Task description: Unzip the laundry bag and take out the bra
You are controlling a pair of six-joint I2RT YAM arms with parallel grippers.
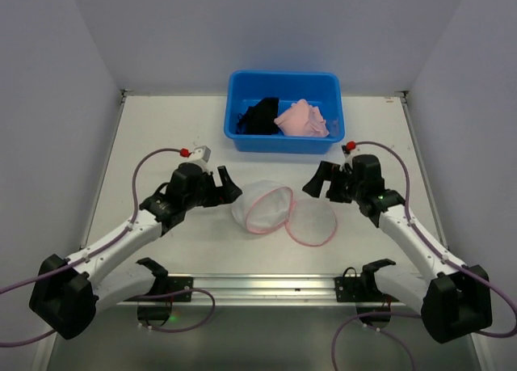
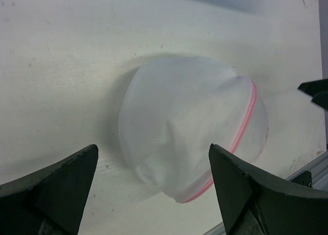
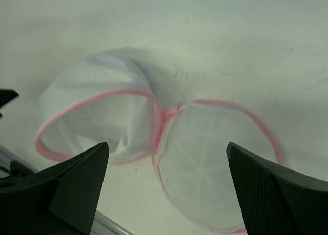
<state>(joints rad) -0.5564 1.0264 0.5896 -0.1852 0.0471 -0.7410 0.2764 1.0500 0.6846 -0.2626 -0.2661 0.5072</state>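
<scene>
The left gripper [image 1: 227, 186] and the right gripper [image 1: 317, 182] are wide open and empty, on either side of the unzipped laundry bag [image 1: 263, 208].

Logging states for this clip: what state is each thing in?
Bag: unzipped, on its side, looks empty.
Lid: flat, joined to bag.
Tub: upright, holding garments.
Pink garment: in tub.
Black garment: in tub.
Left gripper: open, off bag.
Right gripper: open, off bag.

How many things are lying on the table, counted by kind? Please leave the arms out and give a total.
mesh laundry bag: 1
blue tub: 1
garments in the tub: 2 (black garment, pink garment)
Total: 4
</scene>
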